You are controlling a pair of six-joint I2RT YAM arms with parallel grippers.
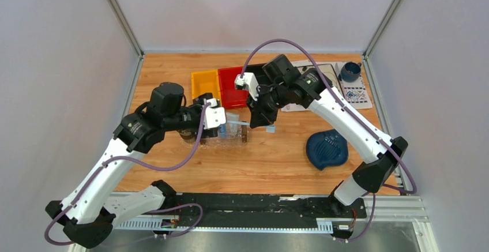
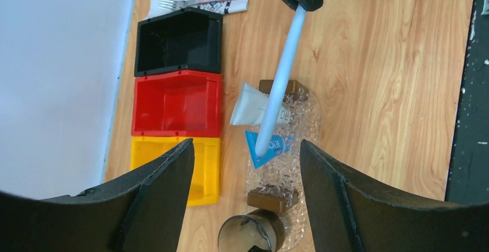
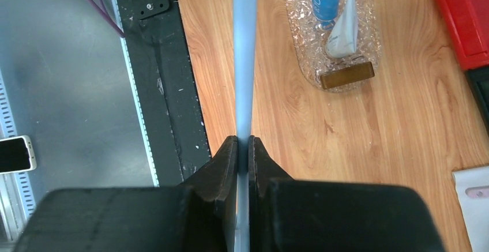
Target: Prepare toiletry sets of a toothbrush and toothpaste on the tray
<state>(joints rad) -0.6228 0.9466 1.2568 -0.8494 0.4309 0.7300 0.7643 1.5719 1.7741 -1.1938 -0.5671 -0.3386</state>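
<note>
Toothbrush (image 2: 279, 85): a slim, smooth, pale blue stick, thinner than either tube. It is held slanting above the wooden table, left of the table's middle. The right gripper (image 3: 243, 142) has its black fingers (image 3: 229, 148) pressed together on the handle. The rounded free end reaches over the tray (image 2: 303, 119) and, in the left wrist view, crosses the blue tube (image 2: 268, 148). Whether it touches cannot be told. The bristled head cannot be made out; in the right wrist view the handle runs out past the top edge.

The tray is clear plastic with a pebbled, bubbly surface, long with rounded ends and a dark brown block (image 2: 271, 200) at each short end. Two toothpaste tubes lie in it, both soft with flat crimped ends. The white-grey tube (image 2: 248, 105) sticks out over one long rim, and the bright blue one lies just beside it.

The left gripper (image 2: 245, 143) hangs above the tray with its matte black fingers (image 2: 155, 194) wide apart and nothing between them. From above, its arm covers part of the tray.

Three glossy box bins stand in a row by the table's far edge: yellow (image 2: 204, 165), red (image 2: 176, 102) and black (image 2: 179, 41). The yellow one is partly hidden behind a finger. A round brownish thing (image 2: 248, 234) beside the tray is cut off by the picture's bottom edge.
</note>
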